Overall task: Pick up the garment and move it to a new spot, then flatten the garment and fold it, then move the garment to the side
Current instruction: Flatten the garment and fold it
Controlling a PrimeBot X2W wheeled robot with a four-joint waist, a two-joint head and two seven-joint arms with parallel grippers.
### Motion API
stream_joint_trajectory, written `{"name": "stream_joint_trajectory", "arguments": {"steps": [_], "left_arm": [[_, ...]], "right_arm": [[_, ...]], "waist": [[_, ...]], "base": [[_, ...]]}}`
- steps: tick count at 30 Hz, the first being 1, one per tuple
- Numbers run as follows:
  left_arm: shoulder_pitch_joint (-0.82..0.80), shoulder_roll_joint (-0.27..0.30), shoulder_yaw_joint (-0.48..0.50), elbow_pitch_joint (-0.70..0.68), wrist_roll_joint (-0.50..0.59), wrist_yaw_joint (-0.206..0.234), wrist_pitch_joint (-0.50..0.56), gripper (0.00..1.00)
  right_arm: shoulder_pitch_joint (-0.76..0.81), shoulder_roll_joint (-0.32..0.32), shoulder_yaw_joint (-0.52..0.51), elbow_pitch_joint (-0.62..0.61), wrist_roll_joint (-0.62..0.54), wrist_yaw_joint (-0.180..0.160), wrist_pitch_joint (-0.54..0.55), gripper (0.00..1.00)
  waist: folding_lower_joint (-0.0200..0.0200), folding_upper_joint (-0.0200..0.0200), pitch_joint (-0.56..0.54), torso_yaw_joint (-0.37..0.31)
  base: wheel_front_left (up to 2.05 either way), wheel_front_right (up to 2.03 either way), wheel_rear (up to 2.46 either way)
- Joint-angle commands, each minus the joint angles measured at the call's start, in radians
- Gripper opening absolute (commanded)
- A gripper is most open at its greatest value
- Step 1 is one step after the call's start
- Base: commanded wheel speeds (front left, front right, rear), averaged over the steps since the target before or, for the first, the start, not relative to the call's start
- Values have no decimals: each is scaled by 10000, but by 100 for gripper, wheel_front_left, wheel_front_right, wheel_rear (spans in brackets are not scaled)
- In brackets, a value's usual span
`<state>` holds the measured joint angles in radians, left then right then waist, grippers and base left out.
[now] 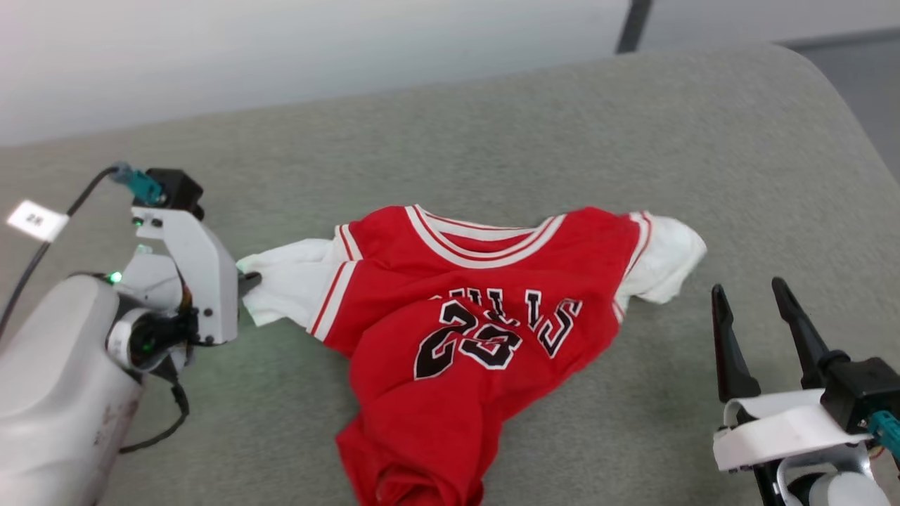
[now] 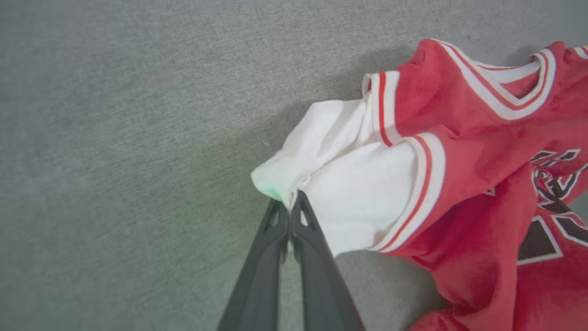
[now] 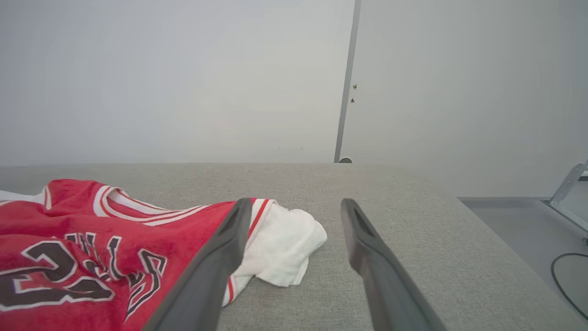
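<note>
Left gripper (image 1: 250, 281), mid-left of the head view, was closed tight on the garment (image 1: 450, 316) at its white sleeve edge. The left wrist view showed the tips (image 2: 290, 202) pinching only a thin fold at frame centre. Right gripper (image 1: 749, 289), lower right, was spread wide and empty, near the other white sleeve but apart from it. The garment lay crumpled mid-frame on the grey surface (image 1: 534, 119), collar toward the top, lettering upright, hem bunched at bottom centre. It looked light, soft and floppy, so it would likely drape and slip from a shallow pinch. Better holds were probably the sleeve seams or shoulders, one per gripper. Nothing blocked the way. A white tag (image 1: 35, 220) sat upper left beside the left arm, and the surface edge fell away upper right.
</note>
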<state>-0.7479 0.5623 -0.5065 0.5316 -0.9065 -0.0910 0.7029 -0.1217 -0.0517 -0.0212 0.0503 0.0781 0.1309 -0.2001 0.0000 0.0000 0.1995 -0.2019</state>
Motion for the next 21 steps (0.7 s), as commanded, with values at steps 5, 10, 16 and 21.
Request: {"name": "stream_joint_trajectory", "arguments": {"steps": [5,10,16,21], "left_arm": [[585,369,230,-201,-28,234,-358,0],[1137,732,435,-236,-61,417,-684,0],[1744,1003,580,-7,-44,638,-1077,0],[1971,865,654,362,-155,593,-1458,82]], "right_arm": [[347,-92,21,-204,-120,-3,307,100],[482,-171,33,-369,-118,-4,522,100],[614,-206,61,-529,-44,-3,737,100],[634,-222,101,-584,15,-3,820,100]], "waist": [[0,0,-771,961],[0,0,-1064,1276],[0,0,-1205,1415],[0,0,-1224,1424]], "base": [[0,0,0],[0,0,0],[0,0,0],[0,0,0]]}}
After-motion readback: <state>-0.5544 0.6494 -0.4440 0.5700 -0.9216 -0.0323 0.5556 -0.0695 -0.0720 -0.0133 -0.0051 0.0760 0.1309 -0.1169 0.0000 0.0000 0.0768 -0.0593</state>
